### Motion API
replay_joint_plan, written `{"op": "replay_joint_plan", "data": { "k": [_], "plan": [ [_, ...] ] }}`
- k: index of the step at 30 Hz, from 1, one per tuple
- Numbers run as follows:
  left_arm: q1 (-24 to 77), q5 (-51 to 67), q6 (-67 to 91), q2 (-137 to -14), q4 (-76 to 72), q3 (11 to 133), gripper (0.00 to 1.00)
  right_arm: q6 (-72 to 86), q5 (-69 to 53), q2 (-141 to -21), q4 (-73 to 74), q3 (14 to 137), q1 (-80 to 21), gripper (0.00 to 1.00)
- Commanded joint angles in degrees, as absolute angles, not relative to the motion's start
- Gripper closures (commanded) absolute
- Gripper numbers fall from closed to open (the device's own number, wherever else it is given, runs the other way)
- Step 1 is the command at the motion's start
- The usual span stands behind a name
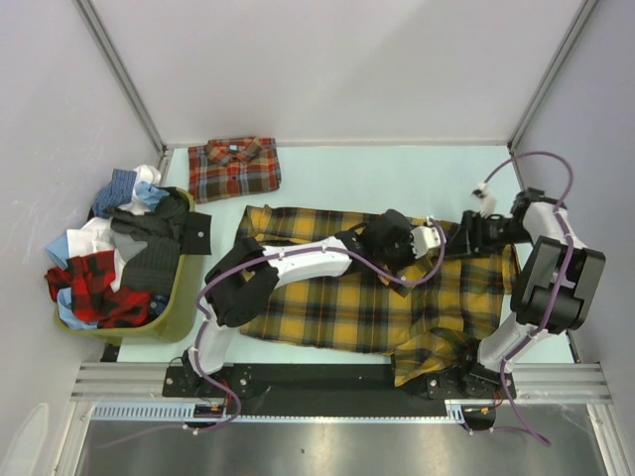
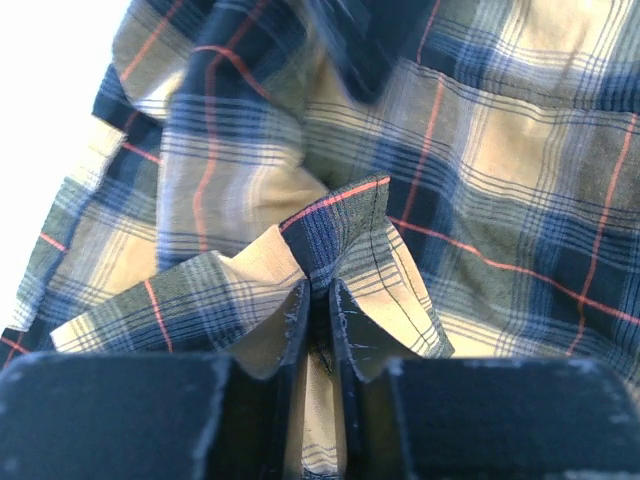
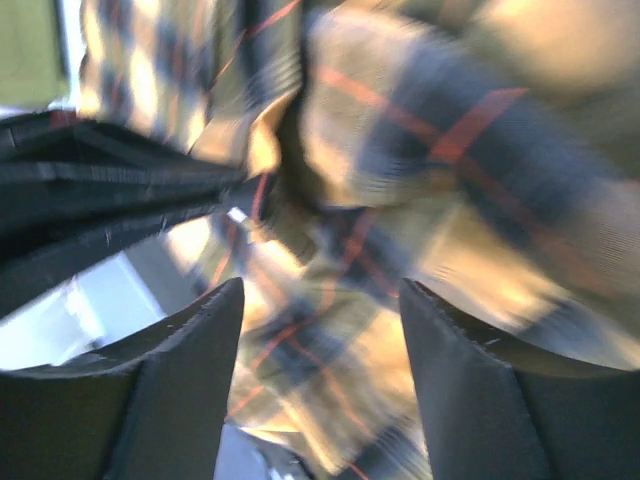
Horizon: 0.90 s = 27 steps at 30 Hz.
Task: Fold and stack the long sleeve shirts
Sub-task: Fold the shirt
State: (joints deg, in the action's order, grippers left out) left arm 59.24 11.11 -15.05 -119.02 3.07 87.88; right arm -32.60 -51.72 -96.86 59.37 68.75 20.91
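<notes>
A yellow-and-black plaid long sleeve shirt lies spread across the middle of the table. My left gripper reaches over it to its upper right part. In the left wrist view, that gripper is shut on a raised fold of the yellow plaid cloth. My right gripper faces it from the right, close by. In the right wrist view it is open and the blurred yellow plaid lies past its fingers. A red-orange plaid shirt lies folded at the back left.
An olive basket heaped with mixed clothes stands at the left edge of the table. Grey walls close in the table on three sides. The left arm's black body shows at the left of the right wrist view.
</notes>
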Motion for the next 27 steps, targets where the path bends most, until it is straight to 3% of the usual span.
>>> {"op": "replay_joint_plan", "data": {
  "k": [1, 5, 14, 16, 17, 18, 19, 20, 21, 22, 25, 27],
  "plan": [
    [56.69, 20.56, -12.13, -115.22, 2.37, 87.54, 0.82, -29.89, -57.12, -94.31, 57.57, 66.36, 16.79, 0.29],
    [56.43, 21.70, -12.75, -115.22, 2.29, 87.54, 0.81, -28.66, -59.06, -94.31, 58.01, 65.92, 14.33, 0.23],
    [55.11, 26.19, -11.34, -114.52, 1.06, 86.93, 0.81, -25.84, -58.62, -93.96, 51.69, 62.40, 10.99, 0.30],
    [54.84, 26.45, -11.34, -114.26, 0.97, 86.84, 0.81, -24.44, -59.06, -93.61, 50.54, 62.40, 10.20, 0.39],
    [54.67, 26.46, -11.16, -114.08, 0.97, 86.75, 0.81, -24.17, -59.41, -93.60, 50.45, 62.58, 10.11, 0.59],
    [54.23, 26.46, -10.90, -114.08, 0.97, 86.66, 0.79, -23.56, -60.98, -93.60, 50.71, 63.01, 10.19, 0.71],
    [53.97, 26.80, -10.64, -113.91, 1.05, 86.57, 0.73, -23.03, -61.95, -93.52, 50.97, 63.28, 10.20, 0.82],
    [53.53, 26.72, -9.68, -113.56, 1.14, 86.40, 0.68, -22.24, -63.18, -92.99, 50.89, 63.37, 10.63, 1.00],
    [52.31, 26.37, -9.06, -112.34, 1.32, 86.22, 0.61, -20.58, -65.98, -92.38, 50.28, 63.28, 10.90, 1.00],
    [51.60, 25.67, -8.10, -111.37, 1.41, 85.79, 0.47, -15.52, -67.22, -91.85, 48.97, 62.50, 11.16, 1.00],
    [49.31, 21.55, -6.50, -105.05, 0.18, 81.84, 0.27, 4.72, -68.99, -88.08, 35.82, 57.42, 11.86, 1.00],
    [49.57, 17.85, -8.96, -101.70, -2.98, 78.76, 0.19, 16.81, -67.25, -84.21, 18.87, 53.19, 11.95, 1.00]
  ]
}}
